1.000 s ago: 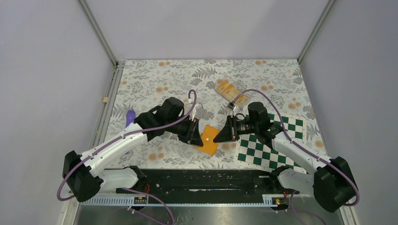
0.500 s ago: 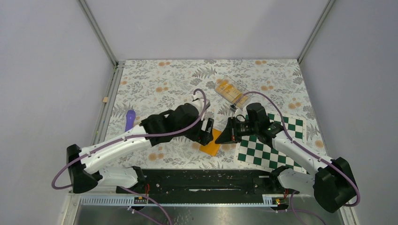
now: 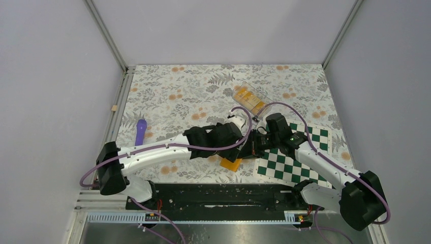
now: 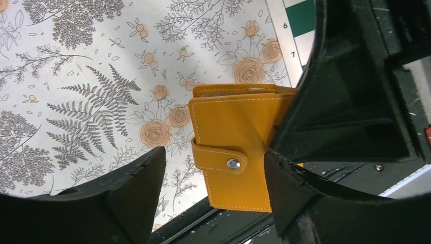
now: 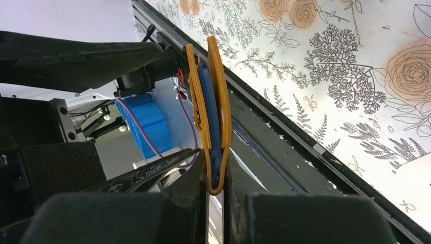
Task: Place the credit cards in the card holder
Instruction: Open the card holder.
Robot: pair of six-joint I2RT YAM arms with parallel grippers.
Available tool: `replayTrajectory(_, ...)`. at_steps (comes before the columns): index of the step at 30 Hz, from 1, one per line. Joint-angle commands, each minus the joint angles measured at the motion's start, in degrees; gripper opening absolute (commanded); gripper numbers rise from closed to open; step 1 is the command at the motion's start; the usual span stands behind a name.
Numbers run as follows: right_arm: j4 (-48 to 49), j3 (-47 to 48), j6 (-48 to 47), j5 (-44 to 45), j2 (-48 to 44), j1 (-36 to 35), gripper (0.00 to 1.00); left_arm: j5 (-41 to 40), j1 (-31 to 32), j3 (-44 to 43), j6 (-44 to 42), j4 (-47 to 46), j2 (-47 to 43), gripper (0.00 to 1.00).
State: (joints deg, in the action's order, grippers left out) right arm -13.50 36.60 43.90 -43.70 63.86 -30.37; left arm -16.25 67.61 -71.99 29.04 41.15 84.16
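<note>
The card holder (image 3: 231,163), an orange wallet, hangs above the table's near edge, with my right gripper (image 3: 252,147) shut on its folded spine (image 5: 215,187). The right wrist view shows its covers (image 5: 211,101) slightly parted, with blue pockets inside. My left gripper (image 4: 213,157) stands open with its fingertips in front of the wallet's cover (image 4: 236,137); the strap and its stud (image 4: 233,163) lie across the cover. From above, the left gripper (image 3: 239,146) sits close against the right one. Orange-yellow credit cards (image 3: 249,98) lie in a clear box at the back.
A green-and-white chequered board (image 3: 292,155) lies under the right arm, its corner also in the left wrist view (image 4: 300,20). A purple object (image 3: 141,129) lies at the left on the floral cloth. The black base rail (image 3: 218,195) runs along the near edge.
My left arm has swung right to the wallet and its gripper has opened in front of its cover. The right gripper has kept hold of the wallet and drawn slightly right.
</note>
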Motion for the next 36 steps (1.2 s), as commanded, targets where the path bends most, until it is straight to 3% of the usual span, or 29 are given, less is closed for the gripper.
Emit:
replayTrajectory(1,-0.5,2.2,0.1,-0.7,-1.7,-0.2,0.00,-3.1,0.3,-0.7,0.4,-0.6,1.1,0.69)
replayTrajectory(13,-1.7,2.6,-0.2,-0.7,-1.8,-0.2,0.00,-0.6,0.4,4.8,0.8,-3.6,0.6,0.64)
replayTrajectory(18,-1.7,2.6,-0.2,-1.0,-1.5,-0.2,0.00,-0.3,0.5,5.5,1.2,-3.7,2.3,0.48)
replayTrajectory(31,-6.5,4.3,-3.3,0.5,-1.9,-0.2,0.00,-1.4,0.4,11.0,3.7,-3.2,3.2,0.24)
replayTrajectory(36,-7.8,4.8,-4.4,1.0,-1.9,-0.2,0.00,-1.6,0.4,14.6,5.0,-3.2,2.1,0.20)
